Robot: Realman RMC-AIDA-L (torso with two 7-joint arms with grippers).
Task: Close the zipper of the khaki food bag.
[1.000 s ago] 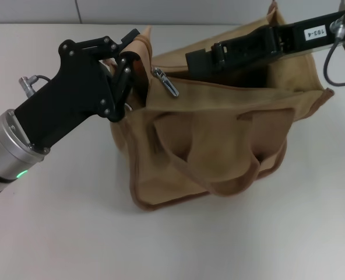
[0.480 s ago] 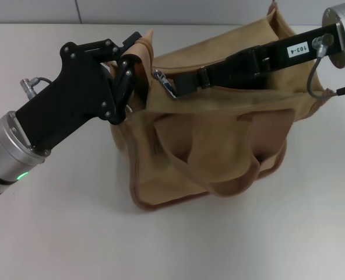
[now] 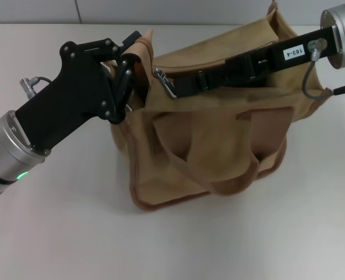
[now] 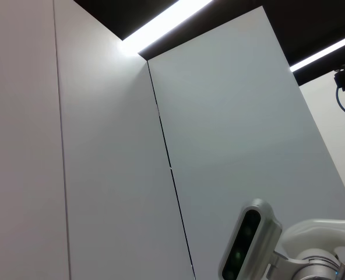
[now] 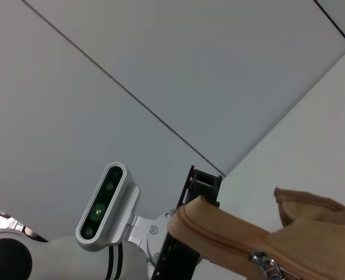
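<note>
Bag: one khaki bag [image 3: 219,134] on the white table [image 3: 73,233], slumped, its long axis running left to right in the head view, mouth facing up and away from the robot.
Handles: two wide loops; the near one [image 3: 213,169] hangs down the front face, the far one [image 3: 271,20] pokes up at the back edge.
Zipper: one line [image 3: 231,87] along the top, following the bag's long axis; in the right wrist view the toothed tape [image 5: 219,236] curves over a raised fold of cloth.
Pull tab: one silver tab [image 3: 164,81] at the bag's left end, tilted, lying just at the tip of the right gripper.
Left gripper [image 3: 134,55]: at the bag's left end, fingers pressed together on a bunch of khaki cloth at the corner.
Right gripper [image 3: 178,87]: reaches across the bag top from the right, tip at the pull tab; cannot tell whether its fingers are apart or together.
</note>
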